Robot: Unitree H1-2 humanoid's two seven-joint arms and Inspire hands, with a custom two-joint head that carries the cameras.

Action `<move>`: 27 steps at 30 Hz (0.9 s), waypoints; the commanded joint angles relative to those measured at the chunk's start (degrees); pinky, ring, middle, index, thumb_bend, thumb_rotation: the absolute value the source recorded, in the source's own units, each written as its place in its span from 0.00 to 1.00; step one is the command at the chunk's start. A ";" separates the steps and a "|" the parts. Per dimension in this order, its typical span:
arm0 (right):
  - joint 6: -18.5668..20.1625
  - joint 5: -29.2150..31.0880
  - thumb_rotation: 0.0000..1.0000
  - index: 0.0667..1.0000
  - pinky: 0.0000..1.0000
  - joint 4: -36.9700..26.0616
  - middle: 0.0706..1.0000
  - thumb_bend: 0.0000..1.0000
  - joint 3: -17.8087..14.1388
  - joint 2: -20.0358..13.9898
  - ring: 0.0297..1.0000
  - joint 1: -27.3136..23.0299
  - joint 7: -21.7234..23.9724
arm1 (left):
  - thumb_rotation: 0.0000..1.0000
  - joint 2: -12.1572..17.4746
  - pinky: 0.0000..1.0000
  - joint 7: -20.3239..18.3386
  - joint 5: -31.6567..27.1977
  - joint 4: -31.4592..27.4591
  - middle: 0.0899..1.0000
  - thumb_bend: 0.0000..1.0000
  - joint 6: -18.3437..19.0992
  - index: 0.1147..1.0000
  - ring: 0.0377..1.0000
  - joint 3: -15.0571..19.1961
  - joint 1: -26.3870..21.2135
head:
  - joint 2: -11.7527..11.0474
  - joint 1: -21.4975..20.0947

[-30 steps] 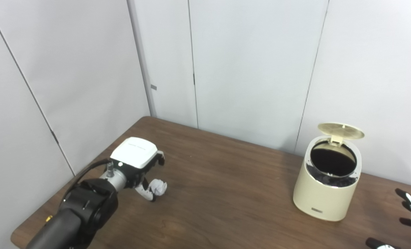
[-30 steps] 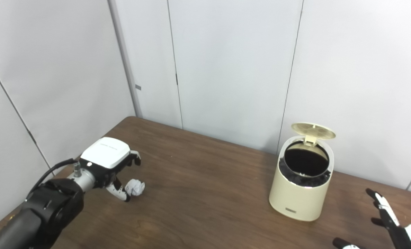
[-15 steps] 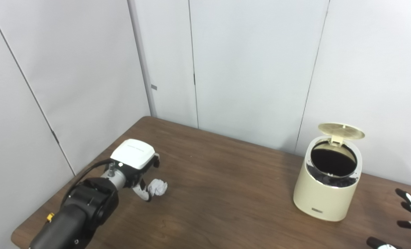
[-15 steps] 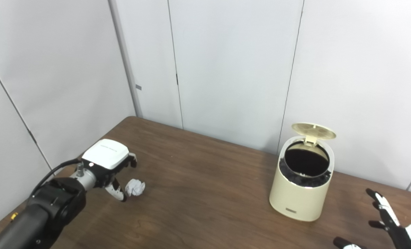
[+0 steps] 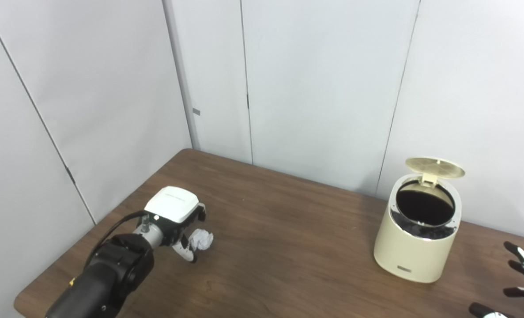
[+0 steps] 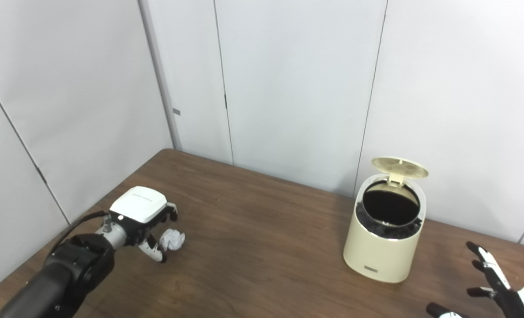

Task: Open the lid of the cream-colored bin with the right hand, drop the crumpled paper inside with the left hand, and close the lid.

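Observation:
The cream-colored bin (image 5: 414,240) stands at the right of the brown table, its round lid (image 5: 435,167) tipped up and the dark inside showing. A white crumpled paper ball (image 5: 201,240) lies on the table at the left. My left hand (image 5: 178,221) hovers just over and left of the ball, its fingers apart and curved around it, thumb low beside the paper; it is not closed on the ball. My right hand (image 6: 493,282) rests at the bottom right corner, right of the bin, fingers spread and holding nothing.
Pale wall panels (image 5: 314,88) close in the table at the back and left. The table's left edge (image 5: 28,296) runs close under my left arm. Bare brown wood (image 5: 288,256) lies between the paper and the bin.
My left hand has dropped lower toward the table and closer around the paper ball. The ball, the bin and its raised lid have stayed put; the right hand barely shifted.

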 commanded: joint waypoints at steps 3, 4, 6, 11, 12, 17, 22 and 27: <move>-0.65 0.36 0.51 0.96 0.70 -2.99 0.99 0.71 -0.74 -0.98 0.93 -2.11 -0.03 | 0.23 1.50 0.54 2.78 0.16 0.74 0.62 0.86 0.26 0.67 0.63 0.10 -0.73 | 0.33 0.06; -0.50 0.10 0.51 0.95 0.69 -3.15 0.99 0.72 -0.73 -1.01 0.93 -2.08 -0.07 | 0.23 1.45 0.54 2.92 0.23 1.15 0.62 0.86 0.25 0.67 0.63 -0.09 -0.74 | 0.51 0.03; -0.47 -0.19 0.51 0.95 0.67 -3.26 0.99 0.72 -0.73 -1.07 0.92 -2.01 -0.18 | 0.21 1.33 0.53 2.78 0.29 1.64 0.62 0.85 0.44 0.66 0.62 -0.38 -0.79 | 0.58 -0.06; -0.64 -1.02 0.55 0.95 0.70 -3.38 0.98 0.73 -0.66 -1.30 0.92 -1.67 -0.31 | 0.19 0.97 0.55 3.09 -0.54 3.43 0.64 0.83 0.85 0.67 0.63 -0.90 -0.64 | 0.88 -0.21; -0.87 -0.97 0.54 0.95 0.73 -3.32 0.98 0.72 -0.68 -1.36 0.93 -1.58 -0.31 | 0.18 0.89 0.54 3.48 -0.63 3.66 0.63 0.84 0.80 0.66 0.63 -1.03 -0.53 | 0.90 -0.17; -0.70 -0.31 0.52 0.95 0.72 -3.57 0.98 0.71 -0.87 -1.47 0.92 -1.23 -0.09 | 0.13 0.44 0.52 6.26 -1.72 5.68 0.60 0.83 0.66 0.64 0.59 -1.58 -0.18 | 1.17 -0.17; -0.68 -0.94 0.53 0.95 0.77 -3.89 0.98 0.70 -0.75 -1.64 0.93 -0.98 -0.50 | 0.01 0.06 0.48 14.06 -3.65 9.47 0.40 0.55 -1.65 0.49 0.48 -2.14 0.25 | 1.38 -0.29; 0.04 -1.18 0.53 0.95 0.74 -4.55 0.98 0.70 -0.78 -1.74 0.92 -0.73 -0.26 | 0.00 0.46 0.46 17.92 -3.80 11.68 0.41 0.53 -2.35 0.43 0.41 -3.81 0.36 | 1.70 -0.14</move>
